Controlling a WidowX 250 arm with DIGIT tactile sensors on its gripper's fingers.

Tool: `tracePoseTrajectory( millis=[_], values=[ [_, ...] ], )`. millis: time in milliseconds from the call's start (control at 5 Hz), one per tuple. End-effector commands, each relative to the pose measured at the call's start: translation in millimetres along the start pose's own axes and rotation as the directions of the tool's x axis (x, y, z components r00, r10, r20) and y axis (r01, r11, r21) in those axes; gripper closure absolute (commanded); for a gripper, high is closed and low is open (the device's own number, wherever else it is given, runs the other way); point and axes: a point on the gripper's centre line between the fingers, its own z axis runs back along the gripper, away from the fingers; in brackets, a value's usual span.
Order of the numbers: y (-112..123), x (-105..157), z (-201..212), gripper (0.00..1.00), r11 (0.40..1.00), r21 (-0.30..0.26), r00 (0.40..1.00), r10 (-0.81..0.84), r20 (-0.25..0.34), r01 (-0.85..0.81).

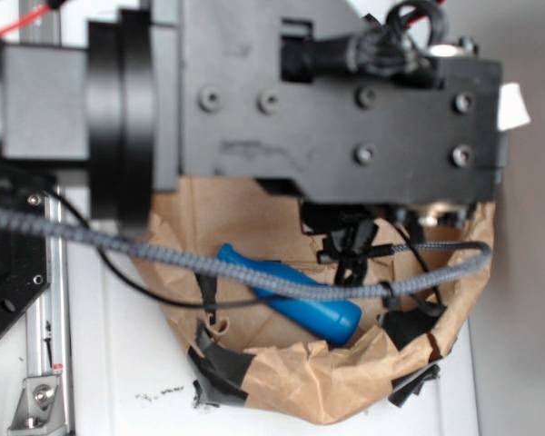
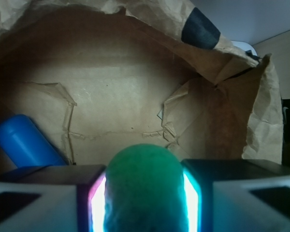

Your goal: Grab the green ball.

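Observation:
In the wrist view the green ball (image 2: 144, 186) sits squeezed between my gripper's (image 2: 144, 203) two glowing pads (image 2: 97, 205), which press on its left and right sides. The ball's rounded top rises above the jaws. In the exterior view the black arm body (image 1: 336, 100) fills the upper frame and hides the gripper and the ball. The gripper is inside a brown paper nest (image 2: 116, 96).
A blue bowling-pin-shaped bottle (image 1: 291, 295) lies in the paper nest, seen at the left in the wrist view (image 2: 24, 140). The crumpled paper walls (image 1: 345, 381) carry black tape patches (image 2: 199, 26). A grey braided cable (image 1: 209, 263) crosses the nest. A metal rail (image 1: 45, 345) runs at left.

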Motion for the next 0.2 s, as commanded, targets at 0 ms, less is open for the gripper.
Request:
tracePoseTrajectory(
  millis=[0],
  values=[
    [6.3,11.0,1.3,1.00,0.997,-0.059,0.997,0.058,0.056,-0.055]
  ],
)
